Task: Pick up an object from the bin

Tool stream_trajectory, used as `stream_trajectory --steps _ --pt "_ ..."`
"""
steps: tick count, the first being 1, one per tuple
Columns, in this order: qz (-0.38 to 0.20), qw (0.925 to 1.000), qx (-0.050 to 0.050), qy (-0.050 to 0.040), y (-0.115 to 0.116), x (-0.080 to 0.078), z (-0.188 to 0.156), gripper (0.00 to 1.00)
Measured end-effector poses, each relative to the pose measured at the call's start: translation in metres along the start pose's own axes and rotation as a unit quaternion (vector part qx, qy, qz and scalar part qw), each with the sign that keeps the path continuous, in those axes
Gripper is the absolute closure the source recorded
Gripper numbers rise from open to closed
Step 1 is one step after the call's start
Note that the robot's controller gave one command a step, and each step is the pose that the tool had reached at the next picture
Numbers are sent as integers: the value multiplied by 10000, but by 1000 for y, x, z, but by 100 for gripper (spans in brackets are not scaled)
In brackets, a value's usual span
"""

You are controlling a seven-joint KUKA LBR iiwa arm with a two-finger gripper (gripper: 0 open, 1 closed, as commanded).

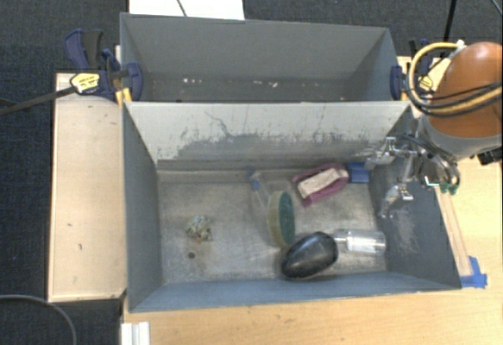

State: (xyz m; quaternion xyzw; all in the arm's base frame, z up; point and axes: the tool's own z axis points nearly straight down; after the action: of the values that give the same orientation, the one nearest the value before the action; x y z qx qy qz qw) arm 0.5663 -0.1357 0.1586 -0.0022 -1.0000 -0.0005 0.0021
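Your gripper (395,196) hangs at the right wall of the bin (141,202); can't tell how far open it is. Nearest it: clear bottle (360,242), black oval lump (309,255), pink block (321,183), its pale label unreadable.

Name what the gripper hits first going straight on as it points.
Likely the bin's bare right wall; the gripper points down just right of the clear cylinder, though depth is unclear.
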Motion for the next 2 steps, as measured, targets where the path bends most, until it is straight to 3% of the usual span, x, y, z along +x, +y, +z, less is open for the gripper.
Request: stream_trajectory --steps 1,2 --pt "-795 9968 14 -63 23 71 87 0" --pt "172 9998 6 -53 32 80 58 0"
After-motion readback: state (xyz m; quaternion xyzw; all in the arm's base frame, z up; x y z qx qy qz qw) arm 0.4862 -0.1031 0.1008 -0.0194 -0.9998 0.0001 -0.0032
